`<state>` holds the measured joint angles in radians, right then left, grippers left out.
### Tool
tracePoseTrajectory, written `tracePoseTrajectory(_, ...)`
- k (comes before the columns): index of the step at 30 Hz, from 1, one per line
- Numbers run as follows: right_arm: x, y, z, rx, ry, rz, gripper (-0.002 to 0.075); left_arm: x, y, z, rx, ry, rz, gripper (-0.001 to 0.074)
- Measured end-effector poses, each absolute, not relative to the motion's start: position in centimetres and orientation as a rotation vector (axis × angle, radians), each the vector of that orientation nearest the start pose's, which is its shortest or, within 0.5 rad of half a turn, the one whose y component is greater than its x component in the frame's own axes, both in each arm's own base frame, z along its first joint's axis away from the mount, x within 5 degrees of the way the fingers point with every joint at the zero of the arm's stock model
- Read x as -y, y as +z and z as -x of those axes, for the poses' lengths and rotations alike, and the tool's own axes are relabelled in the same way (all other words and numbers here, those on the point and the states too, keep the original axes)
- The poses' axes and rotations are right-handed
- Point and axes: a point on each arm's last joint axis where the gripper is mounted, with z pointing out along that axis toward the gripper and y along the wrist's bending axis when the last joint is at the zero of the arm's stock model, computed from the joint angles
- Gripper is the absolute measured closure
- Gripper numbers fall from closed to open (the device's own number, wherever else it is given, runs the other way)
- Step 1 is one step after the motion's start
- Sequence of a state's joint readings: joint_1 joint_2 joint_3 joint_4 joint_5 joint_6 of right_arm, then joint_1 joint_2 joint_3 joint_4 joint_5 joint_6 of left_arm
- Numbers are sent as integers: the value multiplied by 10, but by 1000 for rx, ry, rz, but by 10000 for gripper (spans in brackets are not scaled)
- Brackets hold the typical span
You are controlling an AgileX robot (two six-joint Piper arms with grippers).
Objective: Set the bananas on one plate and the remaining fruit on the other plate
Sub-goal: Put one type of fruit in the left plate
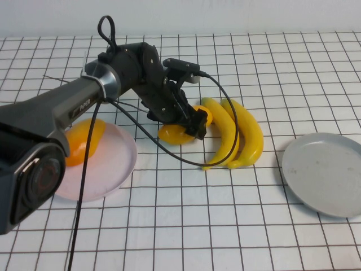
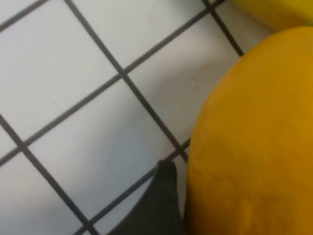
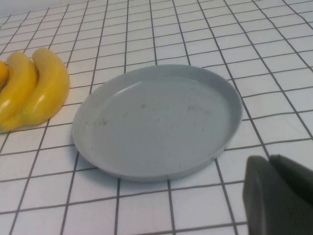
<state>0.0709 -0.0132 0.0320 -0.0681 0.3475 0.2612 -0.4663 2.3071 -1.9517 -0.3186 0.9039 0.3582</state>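
One of the other fruit, an orange-yellow oval (image 1: 84, 141), lies on the pink plate (image 1: 115, 164) at the left. A second oval fruit (image 1: 174, 134) (image 2: 254, 137) lies on the table near the middle. My left gripper (image 1: 190, 121) is lowered over it, open, with one dark finger (image 2: 164, 200) close beside its side. Just to its right the two bananas (image 1: 223, 132) (image 1: 249, 134) lie side by side on the table, also visible from the right wrist (image 3: 34, 88). The grey-blue plate (image 1: 327, 172) (image 3: 156, 122) holds nothing. My right gripper (image 3: 270, 164) is shut beside that plate.
The black cable (image 1: 169, 149) of the left arm loops over the table in front of the middle fruit. White gridded tabletop (image 1: 203, 226) surrounds the plates.
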Motion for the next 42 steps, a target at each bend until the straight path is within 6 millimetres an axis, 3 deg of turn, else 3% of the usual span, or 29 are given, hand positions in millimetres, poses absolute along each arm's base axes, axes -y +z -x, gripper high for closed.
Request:
tracePoseTrajectory(7, -2, 172, -53, -1848, 165, -133, 742, 247, 199, -443, -2552, -408, -945, 86)
tracePoseTrajectory(15, -2, 172, -53, -1848, 165, -133, 742, 240, 242, -442, -2570, -299, -1066, 318)
tracePoseTrajectory(21, -2, 172, -53, -1848, 165, -133, 742, 240, 242, -441, -2566, -353, -1093, 350)
tracePoseTrajectory(25, -2, 172, -53, -1848, 165, -133, 742, 247, 231, -441, -2518, -435, -1194, 319)
tracePoseTrajectory(29, -2, 172, -53, -1848, 165, -133, 742, 249, 221, -443, -2435, -427, -1345, 139)
tracePoseTrajectory(31, -2, 172, -53, -1848, 165, -133, 742, 249, 214, -444, -2431, -415, -1380, 83)
tracePoseTrajectory(42, -2, 172, -53, -1848, 165, -133, 742, 250, 189, -452, -2461, -371, -1370, 66)
